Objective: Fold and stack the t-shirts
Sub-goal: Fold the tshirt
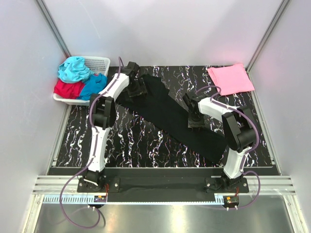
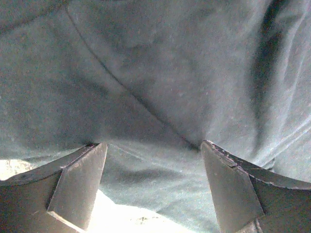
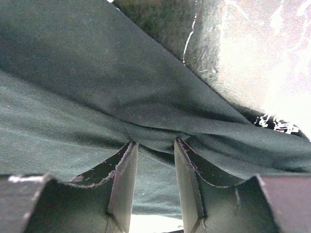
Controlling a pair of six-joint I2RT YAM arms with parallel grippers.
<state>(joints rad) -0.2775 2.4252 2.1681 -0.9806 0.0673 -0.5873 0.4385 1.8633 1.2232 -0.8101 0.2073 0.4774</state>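
A white plastic lattice basket [image 1: 100, 61] sits in the upper left of the top view, on the far left corner of the bench [image 1: 141, 141], whose top is black with white marble veining. Plain white walls [image 1: 170, 29] enclose it, with aluminium posts [image 1: 52, 26] at the corners. A slotted aluminium rail [image 1: 160, 182] crosses the lower frame, above a brushed steel sheet [image 1: 170, 218].

A black worktop [image 1: 136, 141] veined with white marbling carries a large black t-shirt [image 1: 167, 114] stretched diagonally from far left to near right. A folded pink t-shirt [image 1: 230, 79] lies flat at the far right corner. A white lattice basket [image 1: 99, 62] sits at the far left corner.
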